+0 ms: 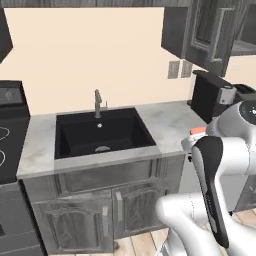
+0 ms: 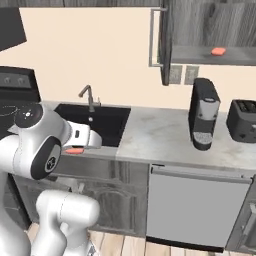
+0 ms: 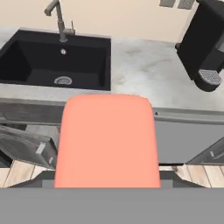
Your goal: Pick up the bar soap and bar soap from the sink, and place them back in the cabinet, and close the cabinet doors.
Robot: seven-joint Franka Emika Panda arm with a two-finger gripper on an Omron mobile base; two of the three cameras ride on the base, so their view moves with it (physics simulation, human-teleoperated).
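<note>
Gripper clamped on one bar soap, held over the counter edge beside the sink. Second bar soap lying on the open cabinet shelf.

1. You face a cream wall behind the grey marble counter.
2. On that counter stand a black coffee machine and toaster.
3. Below it, you see wood plank floor.

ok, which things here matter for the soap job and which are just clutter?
Job:
- bar soap in the gripper
- second bar soap on the cabinet shelf
- sink
- cabinet
- open cabinet door

Clutter:
- coffee machine
- toaster
- stove
</note>
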